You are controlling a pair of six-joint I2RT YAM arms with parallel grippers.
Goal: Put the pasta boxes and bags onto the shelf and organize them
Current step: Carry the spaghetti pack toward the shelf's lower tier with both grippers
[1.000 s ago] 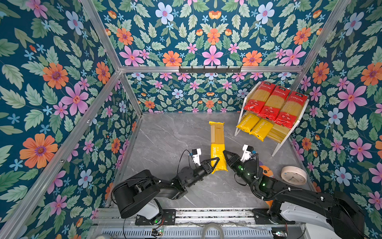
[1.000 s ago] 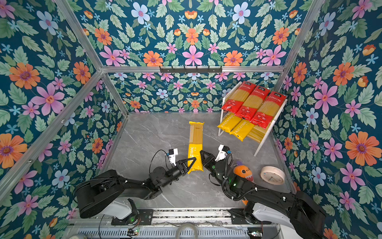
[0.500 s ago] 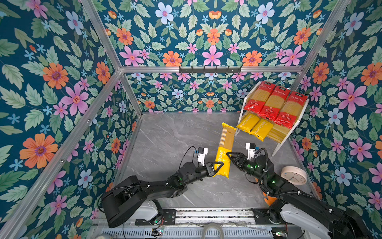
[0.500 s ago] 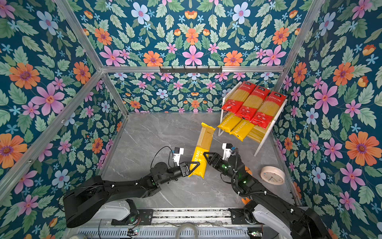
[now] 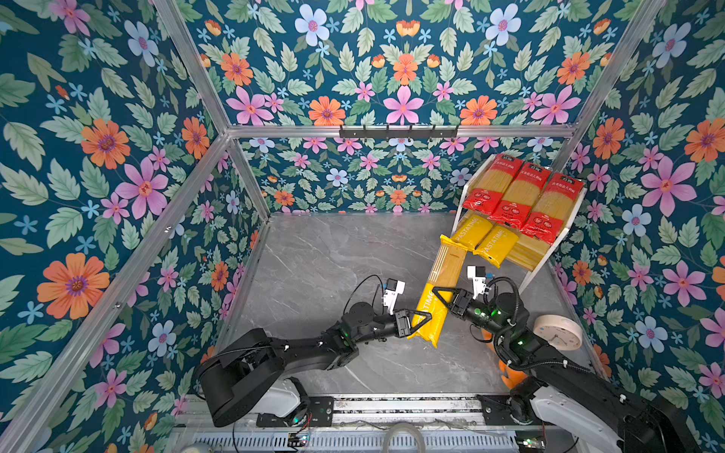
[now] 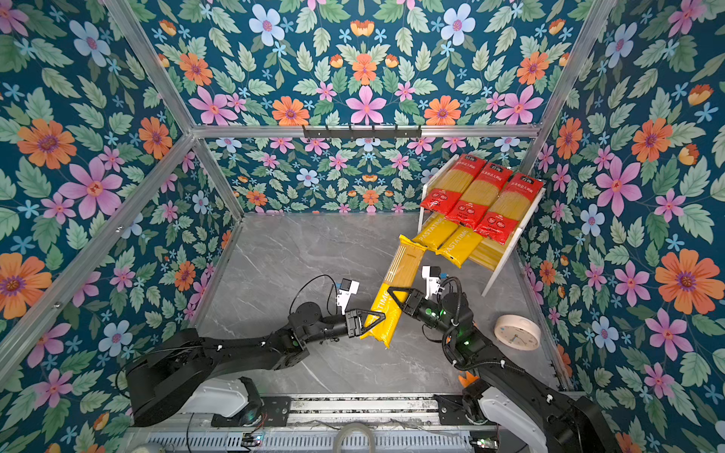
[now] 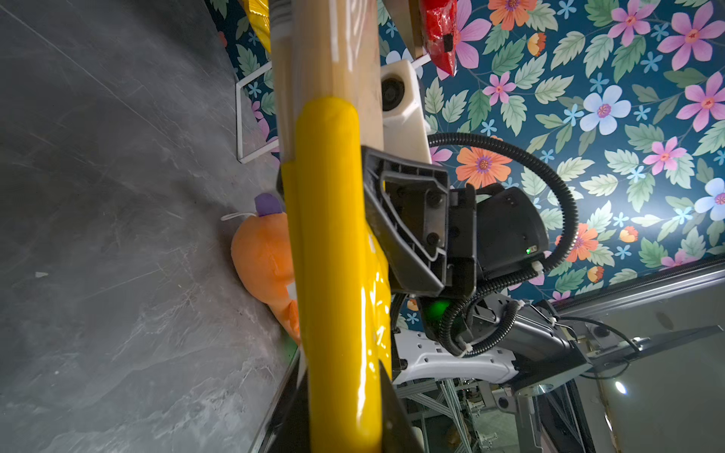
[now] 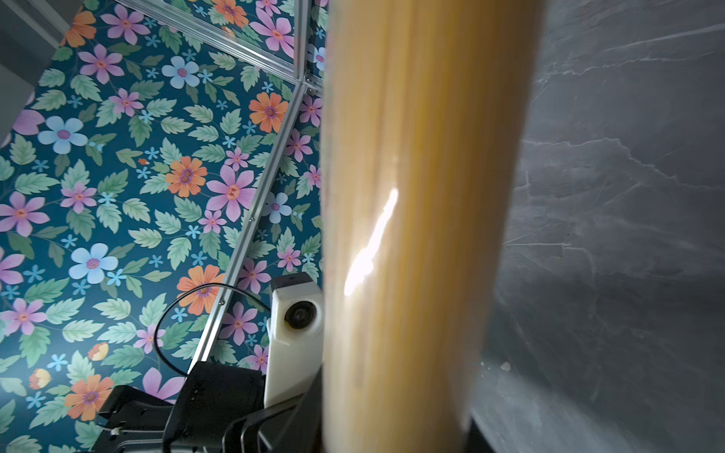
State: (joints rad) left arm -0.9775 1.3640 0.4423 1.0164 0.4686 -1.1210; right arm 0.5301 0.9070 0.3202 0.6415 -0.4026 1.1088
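A long yellow pasta pack (image 5: 442,280) (image 6: 397,274) slants over the grey floor, its far end up against the shelf's lower tier. My left gripper (image 5: 420,319) (image 7: 345,412) is shut on its near yellow end. My right gripper (image 5: 442,299) (image 8: 392,431) is closing on it a little higher, from the opposite side. The shelf (image 5: 543,263) (image 6: 500,266) stands at the back right. Three red packs (image 5: 521,196) lie on its upper tier and two yellow packs (image 5: 483,240) on the lower one. In the right wrist view the pack (image 8: 412,235) fills the middle.
A round white clock (image 5: 557,333) lies on the floor right of my right arm. An orange plush toy (image 7: 261,259) (image 5: 510,377) lies beside and under that arm. A black hook rail (image 5: 398,131) runs along the back wall. Flowered walls close in on three sides.
The yellow pack has swung from being held straight above the floor to slanting rightward, its far end now at the shelf's lower tier. Both grippers moved right with it.
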